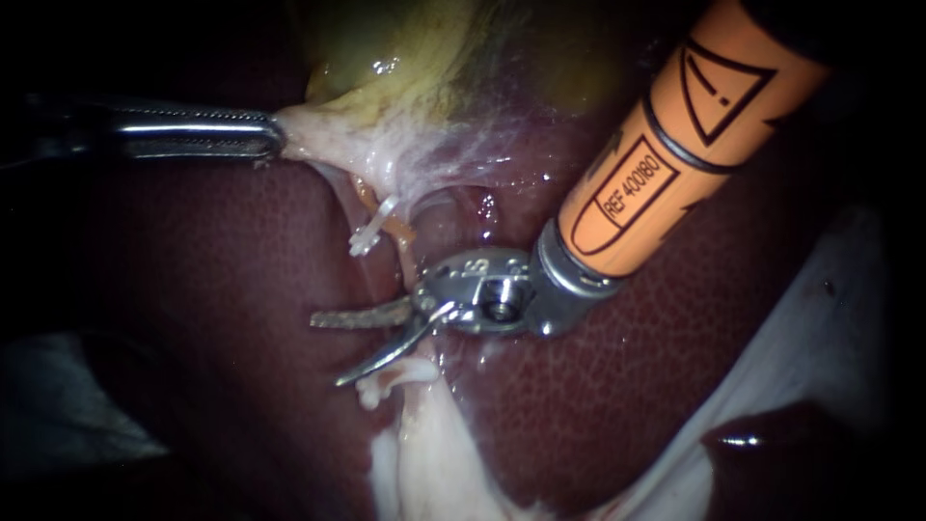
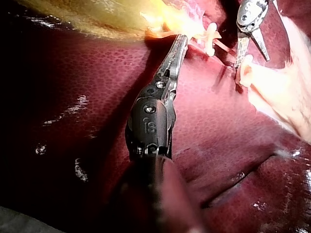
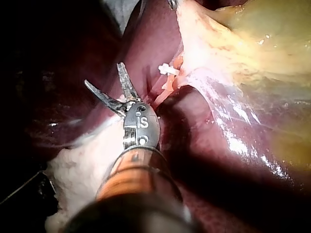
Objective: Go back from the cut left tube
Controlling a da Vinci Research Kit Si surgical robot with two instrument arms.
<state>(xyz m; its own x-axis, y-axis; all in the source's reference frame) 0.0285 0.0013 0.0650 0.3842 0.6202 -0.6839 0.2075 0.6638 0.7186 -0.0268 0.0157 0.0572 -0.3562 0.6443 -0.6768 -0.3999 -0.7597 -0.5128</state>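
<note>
Right instrument (image 1: 326, 350) gapes beside the cut tube (image 1: 397, 232), left instrument (image 1: 275, 137) clamps the gallbladder (image 1: 376, 58)

Centre brightly lit, edges dark, glare spots on the wet liver (image 1: 617, 386).

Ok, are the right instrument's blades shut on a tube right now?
No: the right instrument has its two blades spread apart, and only bare liver shows in the gap between them.

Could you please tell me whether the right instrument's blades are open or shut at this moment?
Open: the blades of the right instrument spread in a V, gripping nothing, above the liver.
</note>
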